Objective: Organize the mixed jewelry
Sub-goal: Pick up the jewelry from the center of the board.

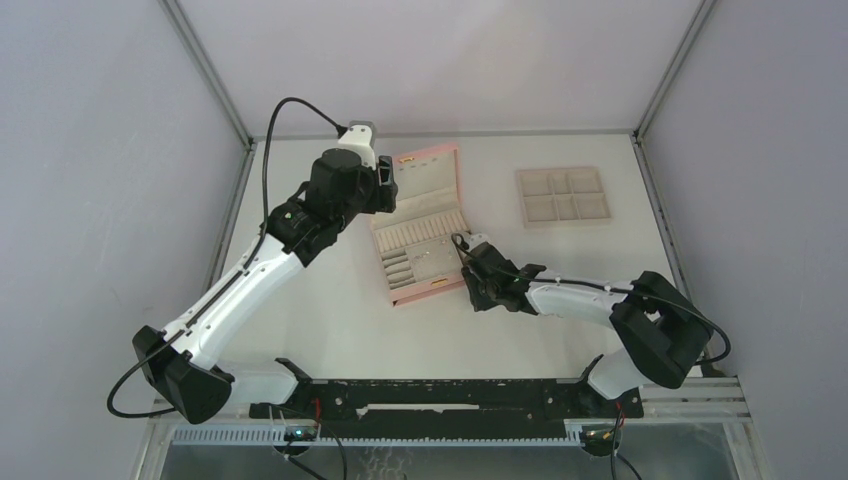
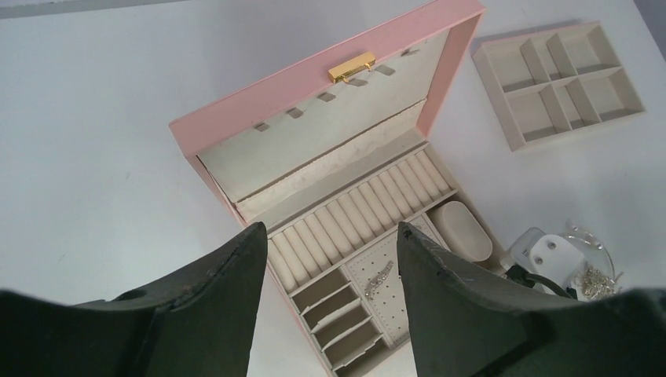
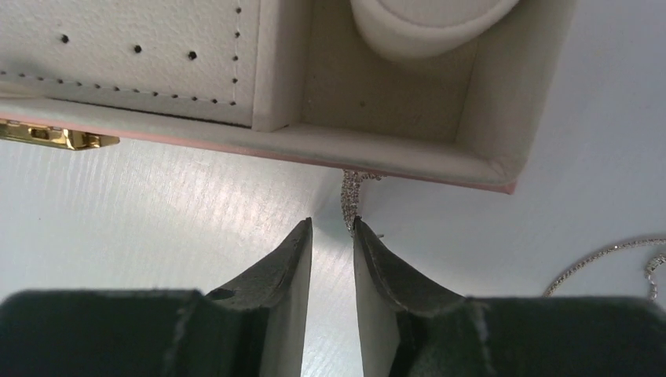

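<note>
At the pink box's point(image 3: 393, 153) front wall, a silver earring piece point(image 3: 350, 196) lies on the table, long axis toward the nearer right gripper point(image 3: 332, 229). Its near end is at the tips. Jaws narrowly apart; pinch unclear. The left gripper point(image 2: 330, 236) hangs spread and empty above the box.

The left arm point(image 1: 245, 285) and right arm point(image 1: 575, 297) wear white shells over black joints and bases. A black cable point(image 1: 272, 135) loops off the left. The left tool point(image 2: 330, 236) and right tool point(image 3: 331, 224) carry dark, scuffed wedge fingers point(image 2: 220, 306).
</note>
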You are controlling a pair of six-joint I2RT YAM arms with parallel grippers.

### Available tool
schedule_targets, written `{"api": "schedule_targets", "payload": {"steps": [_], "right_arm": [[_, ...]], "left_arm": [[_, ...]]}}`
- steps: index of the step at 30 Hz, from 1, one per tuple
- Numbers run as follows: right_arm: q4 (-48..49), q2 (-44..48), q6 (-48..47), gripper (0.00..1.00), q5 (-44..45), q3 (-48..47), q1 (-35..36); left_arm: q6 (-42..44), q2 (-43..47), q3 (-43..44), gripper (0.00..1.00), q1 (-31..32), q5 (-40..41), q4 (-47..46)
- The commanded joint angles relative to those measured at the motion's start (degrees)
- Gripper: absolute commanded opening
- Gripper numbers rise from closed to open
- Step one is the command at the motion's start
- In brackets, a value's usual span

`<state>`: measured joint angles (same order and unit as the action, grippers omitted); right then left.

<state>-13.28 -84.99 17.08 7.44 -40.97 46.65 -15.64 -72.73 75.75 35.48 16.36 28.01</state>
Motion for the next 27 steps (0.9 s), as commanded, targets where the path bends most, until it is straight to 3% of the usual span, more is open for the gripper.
{"api": "schedule_targets", "payload": {"steps": [1, 27], "right_arm": [[2.99, -0.7, -0.54, 0.34, 1.46, 0.46, 0.07], [2.49, -1.8, 3.65, 0.26, 5.29, 1.16, 1.67]], "left_arm": [[-1.62, 1.15, -0.25, 0.66, -0.24, 0.37, -0.86], [-1.68, 0.78, -0.77, 0.66, -0.28, -0.19, -1.09]]}}
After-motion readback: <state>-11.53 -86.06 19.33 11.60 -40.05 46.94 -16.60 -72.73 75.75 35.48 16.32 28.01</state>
